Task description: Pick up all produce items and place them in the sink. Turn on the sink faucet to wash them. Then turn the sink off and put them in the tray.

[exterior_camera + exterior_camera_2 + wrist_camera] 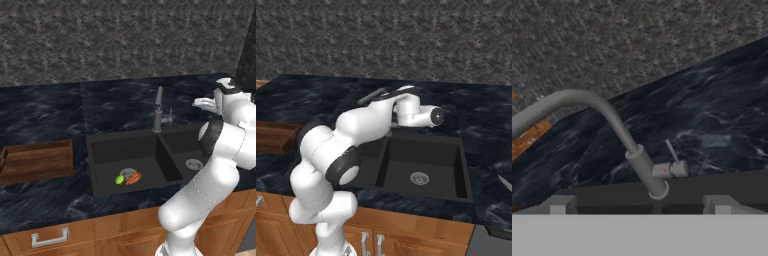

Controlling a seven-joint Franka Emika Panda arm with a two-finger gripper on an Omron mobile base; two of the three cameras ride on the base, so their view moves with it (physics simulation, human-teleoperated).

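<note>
arm (225, 150): glossy white, built of rounded, bulging shell segments that taper toward the wrist
joints: dark charcoal bands between the white shells; one wide black collar shows in the left base view, another curves around a round white end cap in the right base view
base column (331, 225): smooth white cylinder, widening slightly at the foot
wrist (418, 114): short white cylinder ending in a round dark face with a pale ring
hand: white block with a dark grey top strip
gripper (639, 205): two small pale grey, square-edged finger tips (559, 204), matte, standing wide apart
cables, screws: none can be made out; markings: a dark one on the white base foot
</note>
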